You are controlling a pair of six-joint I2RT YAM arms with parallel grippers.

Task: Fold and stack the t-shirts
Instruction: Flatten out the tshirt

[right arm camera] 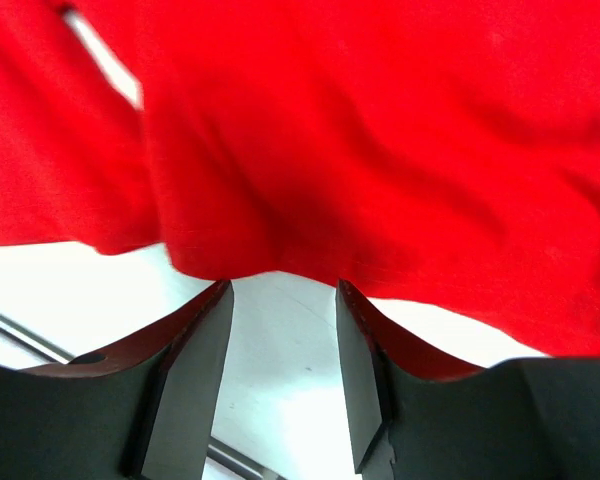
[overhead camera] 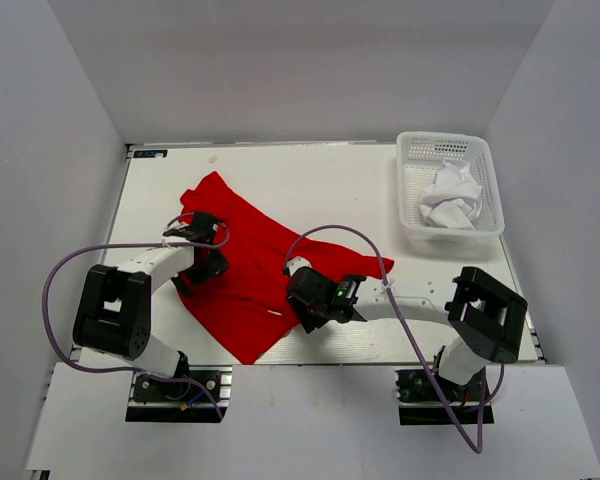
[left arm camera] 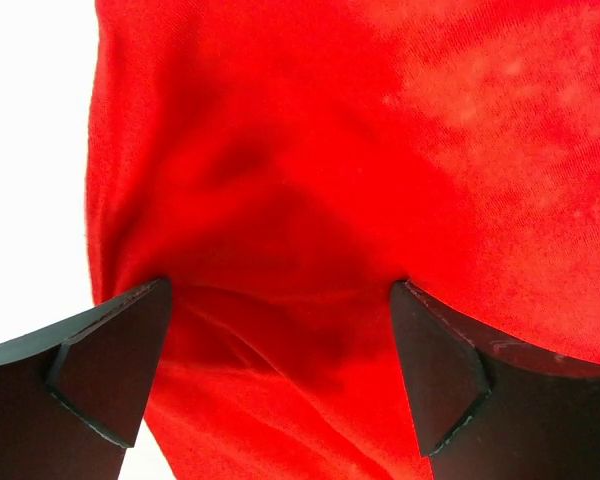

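The large red t-shirt (overhead camera: 250,270) lies spread and rumpled on the white table (overhead camera: 320,180). My left gripper (overhead camera: 202,270) is down on the shirt's left edge. In the left wrist view it (left arm camera: 280,370) is open wide, with bunched red cloth (left arm camera: 310,200) between the fingers (left arm camera: 110,360). My right gripper (overhead camera: 298,300) is at the shirt's lower right edge. In the right wrist view it (right arm camera: 280,380) is open with bare table between the fingers (right arm camera: 190,380), and the red hem (right arm camera: 280,240) is just at the fingertips. The white t-shirt (overhead camera: 450,197) lies crumpled in the basket.
The white plastic lattice basket (overhead camera: 412,190) stands at the back right of the table. Purple cables loop from both arms over the table. Grey walls close in the left, back and right sides.
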